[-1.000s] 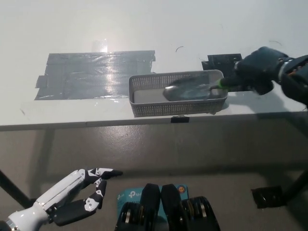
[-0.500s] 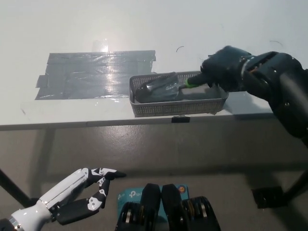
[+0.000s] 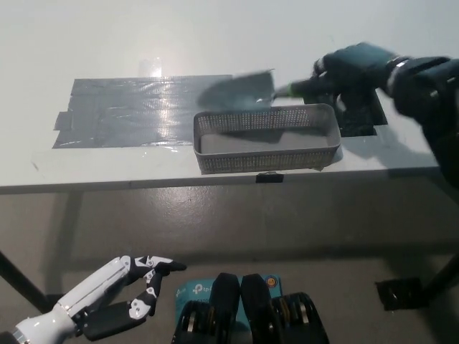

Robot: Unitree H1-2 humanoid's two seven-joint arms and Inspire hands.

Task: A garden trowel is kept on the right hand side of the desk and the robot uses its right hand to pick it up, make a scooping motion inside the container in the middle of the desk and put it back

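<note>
At the lower left, below the near edge of the bench (image 3: 215,36), the white left hand (image 3: 107,299) rests with its fingers spread and holds nothing. On the bench top to the left lies a wide patch of grey tape (image 3: 136,111), shiny and flat.

In the middle, close to the near edge, stands the container (image 3: 265,159), a shallow grey mesh basket. It looks light, so I judge it would slide if the blade pushed against a wall. I can make out nothing inside it.

The trowel (image 3: 240,89) is in the air just beyond the container's far rim, blade pointing left over the right end of the tape. It reads as a stiff tool with a dark, probably metal blade, front-heavy but not heavy overall. The handle is the place to take it. A firm wrap there should stop the blade rolling.

The black right hand (image 3: 351,68) is closed around that handle, far and to the right of the container.

The blade is smeared by motion, so its edge and any load on it cannot be read. Only a greenish stub of handle shows, and the rest is buried in the hand. A black mark (image 3: 362,118) on the bench is partly covered by the hand. The right arm is cut off at the picture's right edge.
</note>
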